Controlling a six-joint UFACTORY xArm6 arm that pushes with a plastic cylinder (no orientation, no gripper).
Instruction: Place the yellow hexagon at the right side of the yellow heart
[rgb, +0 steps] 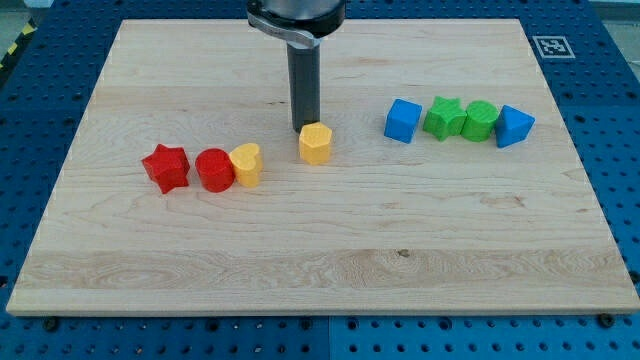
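Wooden board (330, 250) on a blue pegged bench is our surface. On it the yellow hexagon (315, 144) sits near the middle, a gap to the right of the yellow heart (246, 164), so it is on the correct side but not yet close. Our tip (305, 127) rests just behind the hexagon, on its top side in the view, touching or nearly so; we judge that from there a push would send it toward the view's bottom, so we would need to come round to its right to nudge it leftward. We have no jaws, only the rod. Left of the heart, touching it, is a red cylinder (214, 169), then a red star (166, 167). Well apart at the view's right stands a row: blue cube (402, 120), green star (443, 117), green cylinder (479, 120), blue wedge (514, 126).
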